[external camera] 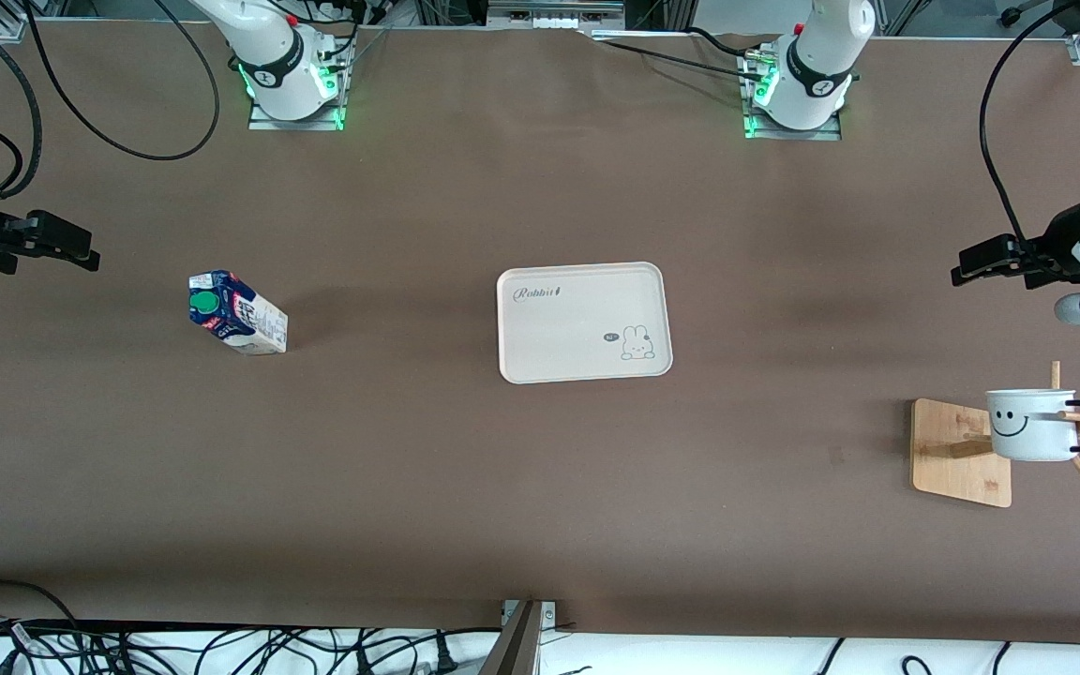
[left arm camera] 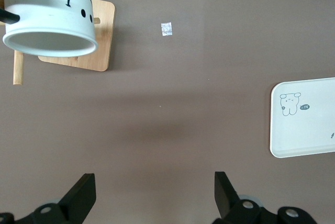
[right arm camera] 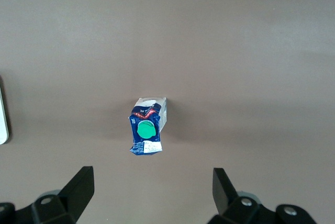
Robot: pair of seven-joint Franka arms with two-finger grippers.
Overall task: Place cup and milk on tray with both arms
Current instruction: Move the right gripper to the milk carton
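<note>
Centrally on the brown table (external camera: 465, 487) lies the cream-white rectangular tray with rounded corners, "Rabbit" script and a bunny drawing (external camera: 583, 322), flat and with nothing on it.

From the tray, at about nine o'clock in the front view and well apart, toward the right arm's end of the table, stands the small blue-and-white gable-top milk carton with red print and a round green screw cap (external camera: 237, 313). It stands upright on the tabletop, touched by nothing.

From the tray, at about four o'clock and well apart, toward the left arm's end, the white mug with a black smiley face, black handle and thin dark rim (external camera: 1033, 424) hangs on a peg of the bare wooden stand with a square base (external camera: 962, 453), its face turned toward the front camera.

The black right gripper (right arm camera: 152, 195) hovers above the table near the carton, at ten o'clock from it in the front view, its jaws spread wide and holding nothing.

The black left gripper (left arm camera: 154, 195) hovers above the table at about twelve o'clock from the mug, likewise released, jaws wide apart and empty.
</note>
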